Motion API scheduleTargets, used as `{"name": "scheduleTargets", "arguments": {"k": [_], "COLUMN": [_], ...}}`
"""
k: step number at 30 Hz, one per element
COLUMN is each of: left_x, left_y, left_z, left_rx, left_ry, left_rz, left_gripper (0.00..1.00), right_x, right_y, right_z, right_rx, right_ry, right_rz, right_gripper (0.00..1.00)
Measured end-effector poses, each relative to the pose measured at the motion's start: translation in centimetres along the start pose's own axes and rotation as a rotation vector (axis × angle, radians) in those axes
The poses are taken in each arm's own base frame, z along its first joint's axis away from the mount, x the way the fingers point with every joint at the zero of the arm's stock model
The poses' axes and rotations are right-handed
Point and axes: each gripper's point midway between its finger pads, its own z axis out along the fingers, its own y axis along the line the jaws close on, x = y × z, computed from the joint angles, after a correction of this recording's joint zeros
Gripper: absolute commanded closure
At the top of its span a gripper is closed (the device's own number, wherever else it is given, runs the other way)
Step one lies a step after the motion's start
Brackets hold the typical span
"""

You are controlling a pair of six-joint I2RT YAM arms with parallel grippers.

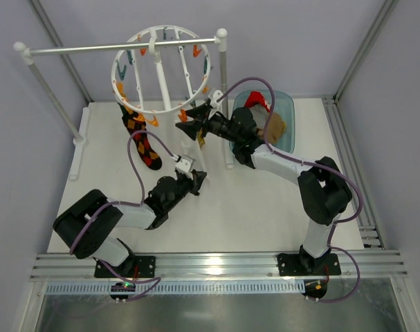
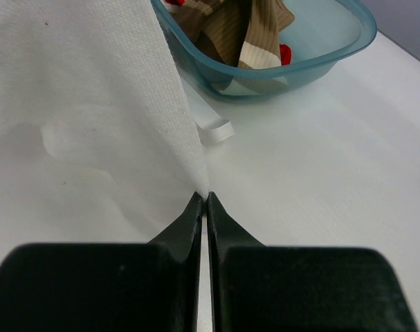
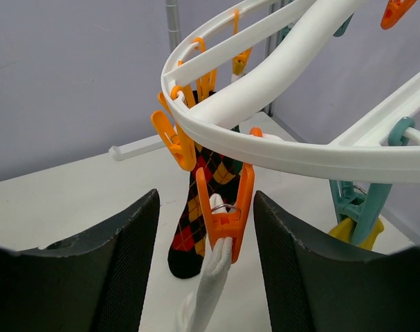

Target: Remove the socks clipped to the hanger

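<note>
At hanger (image 3: 279, 149) rim, my right claw (image 3: 206, 200) apart around orange clip (image 3: 227, 207) holding white sock (image 3: 213, 277); my left claw (image 2: 203, 200) clamped on that sock

See-through teal tub (image 1: 286, 104) sits at the back right of the white bench (image 1: 265, 214). White rail stand (image 1: 92, 48) with two posts stands just left of it.

My left arm (image 1: 130, 216) and right arm (image 1: 282, 164) wear white shells, black joints, looping purple cables (image 1: 254, 79) and black jaws.
</note>
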Motion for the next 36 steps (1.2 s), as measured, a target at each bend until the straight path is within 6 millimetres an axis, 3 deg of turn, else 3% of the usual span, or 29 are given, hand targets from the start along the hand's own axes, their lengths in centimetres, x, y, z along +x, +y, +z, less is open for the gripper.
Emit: {"name": "scheduleTargets", "arguments": {"k": [2, 4, 5, 7, 16, 18, 19, 20, 21, 23, 24, 27, 28, 30, 31, 36], "left_x": [0.1, 0.2, 0.2, 0.4, 1.2, 1.2, 1.2, 1.2, 1.2, 1.2, 1.2, 1.3, 1.3, 1.4, 1.4, 0.9], "left_y": [0.0, 0.0, 0.0, 0.0, -0.1, -0.1, -0.1, -0.1, -0.1, -0.1, -0.1, -0.3, -0.6, -1.3, -1.7, -5.1], "left_z": [0.0, 0.0, 0.0, 0.1, 0.2, 0.2, 0.2, 0.2, 0.2, 0.2, 0.2, 0.2, 0.1, 0.1, 0.2, 1.4], "left_rx": [0.0, 0.0, 0.0, 0.002, 0.009, 0.01, 0.01, 0.01, 0.011, 0.011, 0.011, 0.026, 0.04, 0.077, 0.1, 0.232], "left_ry": [0.002, 0.004, 0.006, 0.011, 0.037, 0.037, 0.037, 0.038, 0.038, 0.037, 0.037, 0.041, 0.043, 0.049, 0.054, 0.07], "left_rz": [0.0, 0.0, 0.0, 0.001, 0.011, 0.013, 0.013, 0.013, 0.014, 0.015, 0.016, 0.019, 0.021, 0.028, 0.033, 0.06], "left_gripper": [1.0, 1.0, 1.0, 1.0, 1.0, 1.0, 1.0, 1.0, 1.0, 1.0, 1.0, 1.0, 1.0, 1.0, 1.0, 1.0], "right_x": [0.1, 0.2, 0.1, 0.0, -0.2, -0.2, -0.2, -0.2, 0.0, 0.3, 0.4, 1.0, 1.2, 1.1, 0.7, -3.2], "right_y": [0.0, -0.1, -0.1, -0.1, -0.1, -0.1, -0.1, -0.1, -0.1, -0.2, -0.2, -0.2, -0.2, 0.0, 0.1, -0.1], "right_z": [0.1, 0.1, 0.1, 0.2, 0.7, 0.7, 0.7, 0.7, 0.7, 0.6, 0.5, -0.8, -1.5, -3.2, -4.2, -9.6], "right_rx": [0.0, 0.001, 0.001, 0.004, 0.007, 0.007, 0.007, 0.008, 0.007, 0.012, 0.014, 0.047, 0.063, 0.101, 0.125, 0.258], "right_ry": [0.001, 0.002, 0.001, -0.006, -0.03, -0.032, -0.031, -0.029, -0.024, -0.013, -0.01, 0.02, 0.032, 0.045, 0.046, -0.023], "right_rz": [0.001, 0.001, 0.003, -0.002, 0.002, 0.001, 0.001, 0.002, 0.007, 0.0, -0.006, -0.013, -0.014, -0.027, -0.039, -0.096], "right_gripper": [0.44, 0.57, 0.74, 0.91, 0.96, 0.85, 0.74, 0.52, 0.41, 0.29, 0.18, 0.16, 0.09, 0.06, 0.02, 0.0]}}
